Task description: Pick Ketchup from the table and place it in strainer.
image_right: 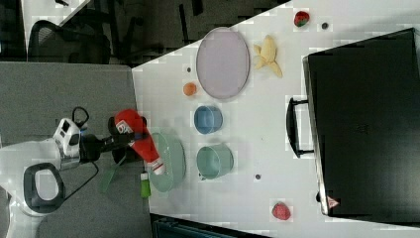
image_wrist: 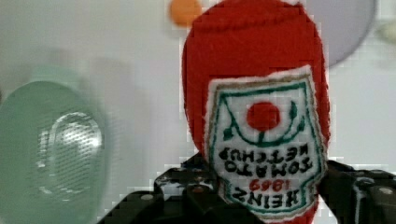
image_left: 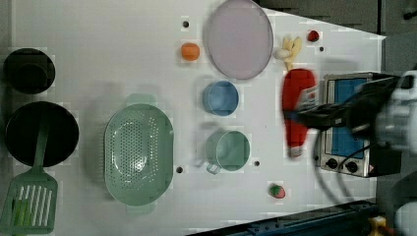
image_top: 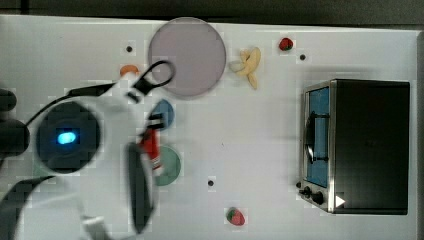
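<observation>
While the gripper [image_left: 314,114] is closed around the ketchup bottle [image_left: 297,110], the bottle hangs in the air above the table [image_left: 98,59], with its white cap end toward the left view's bottom. In the left view the strainer [image_left: 139,153] lies well apart, beyond the blue bowl [image_left: 221,98] and the green cup [image_left: 231,150]. In the wrist view the label [image_wrist: 265,144] faces the camera, and the strainer is beside the bottle.

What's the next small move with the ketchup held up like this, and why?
Probably carry it sideways toward the strainer. The gripper is shut on the Ketchup, lifted off the table, while the strainer sits empty well off to the left view's left, beyond the two bowls.
</observation>
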Action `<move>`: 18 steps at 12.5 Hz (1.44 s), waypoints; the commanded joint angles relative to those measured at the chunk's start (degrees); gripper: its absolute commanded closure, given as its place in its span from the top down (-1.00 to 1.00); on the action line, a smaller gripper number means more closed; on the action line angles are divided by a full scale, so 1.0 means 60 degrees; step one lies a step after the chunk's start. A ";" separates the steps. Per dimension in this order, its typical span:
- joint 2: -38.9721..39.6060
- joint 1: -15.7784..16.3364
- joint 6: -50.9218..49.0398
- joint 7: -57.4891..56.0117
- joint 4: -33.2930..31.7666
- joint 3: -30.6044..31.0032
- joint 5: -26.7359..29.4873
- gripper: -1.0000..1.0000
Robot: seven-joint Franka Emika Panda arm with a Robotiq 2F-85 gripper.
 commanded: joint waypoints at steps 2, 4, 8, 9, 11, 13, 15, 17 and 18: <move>0.1230 0.0705 0.0538 0.3648 -0.0289 0.1394 0.0208 0.26; 0.2079 0.0830 0.1934 0.4621 -0.0283 0.1939 0.0207 0.26; 0.4106 0.1114 0.4666 0.5412 -0.0271 0.2297 0.0186 0.26; 0.4588 0.1176 0.5038 0.5413 -0.0258 0.2299 0.0179 0.34; 0.5435 0.1333 0.5690 0.5413 -0.0130 0.2306 0.0146 0.76; 0.5653 0.1385 0.5934 0.5447 0.0101 0.2353 0.0143 1.00; 0.5165 0.1384 0.5666 0.6211 0.0303 0.2428 0.0143 1.00; 0.4179 0.1318 0.4671 0.7064 0.0466 0.2423 0.0145 1.00; 0.3595 0.1232 0.3842 0.7205 0.0555 0.2379 0.0146 1.00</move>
